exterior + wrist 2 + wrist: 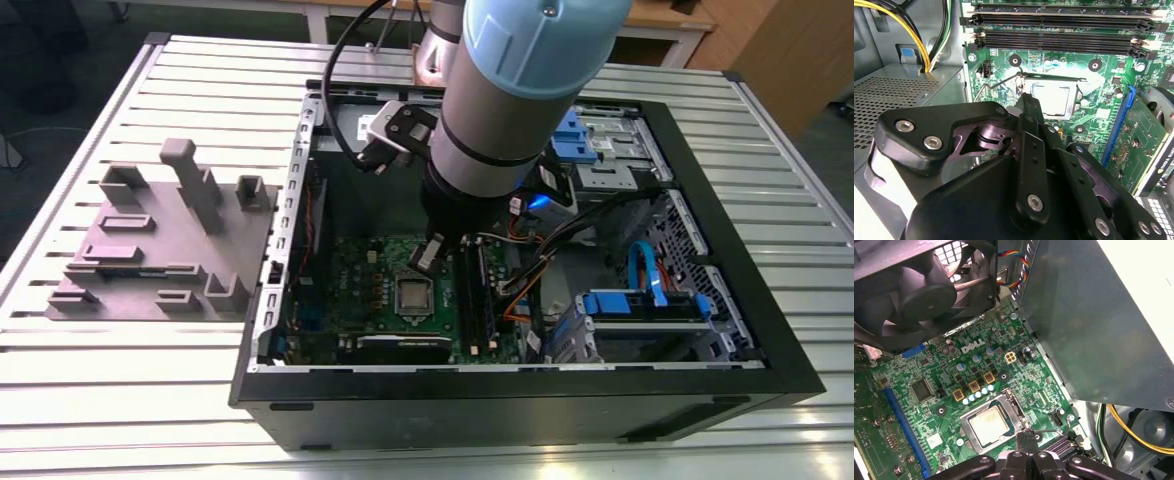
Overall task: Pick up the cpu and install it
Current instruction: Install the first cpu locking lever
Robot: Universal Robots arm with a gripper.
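Inside the open black computer case (534, 400) in the exterior view, the arm's gripper (430, 252) hangs low over the green motherboard (374, 290), just above the socket. In the second wrist view, the black fingers (1030, 112) appear pressed together with nothing between them. In the first wrist view, the cpu (990, 426), a small flat square chip with a silver-grey metal top, lies seated in its open socket (985, 405). It looks light, rigid and fragile underneath, best held by opposite edges.
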